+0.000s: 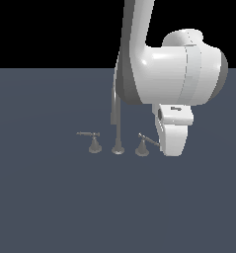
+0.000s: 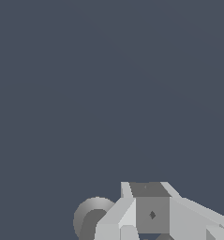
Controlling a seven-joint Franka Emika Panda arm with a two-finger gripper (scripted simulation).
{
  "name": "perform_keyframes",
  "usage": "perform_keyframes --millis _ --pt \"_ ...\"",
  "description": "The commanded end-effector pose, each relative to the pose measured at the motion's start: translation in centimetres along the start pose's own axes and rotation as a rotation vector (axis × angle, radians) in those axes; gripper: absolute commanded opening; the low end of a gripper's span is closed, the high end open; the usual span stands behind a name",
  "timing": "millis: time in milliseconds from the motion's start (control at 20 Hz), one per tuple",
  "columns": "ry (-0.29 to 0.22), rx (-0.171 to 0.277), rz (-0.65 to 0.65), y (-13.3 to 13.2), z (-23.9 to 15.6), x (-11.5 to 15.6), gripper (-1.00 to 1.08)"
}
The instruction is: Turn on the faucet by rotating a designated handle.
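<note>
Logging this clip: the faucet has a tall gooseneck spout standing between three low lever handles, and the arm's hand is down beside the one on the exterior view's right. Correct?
Not quite. The exterior view shows two lever handles, not three: the handle on that view's right and its twin on the left, with the faucet spout between them. The arm's hand is indeed down beside the right one.

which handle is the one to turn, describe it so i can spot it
Find the faucet with its tall thin spout on the dark floor. The handle stands at the exterior view's right of the spout, next to the white arm. Its lever tilts; the other lever lies level.
</note>
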State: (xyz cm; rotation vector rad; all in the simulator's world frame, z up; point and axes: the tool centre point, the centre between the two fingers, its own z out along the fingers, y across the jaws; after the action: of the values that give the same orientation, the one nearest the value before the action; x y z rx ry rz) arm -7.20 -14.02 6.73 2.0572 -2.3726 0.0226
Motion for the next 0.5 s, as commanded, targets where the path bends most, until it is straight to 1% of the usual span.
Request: perform_keyframes --millis 0,300,350,400,450 --pt "-0.005 -0.004 -0.023 0.6 0.0 -2.2 -1.00" --pt "-0.010 -0.010 -0.038 2.2 0.1 -5.3 -1.00" --pt "-0.010 -0.010 -0.038 2.2 0.1 -5.3 -1.00" --pt "0.006 -0.003 0.010 1.7 -0.1 -2.2 -1.00" --pt "0.004 -0.003 0.005 1.6 -0.1 -2.9 -1.00"
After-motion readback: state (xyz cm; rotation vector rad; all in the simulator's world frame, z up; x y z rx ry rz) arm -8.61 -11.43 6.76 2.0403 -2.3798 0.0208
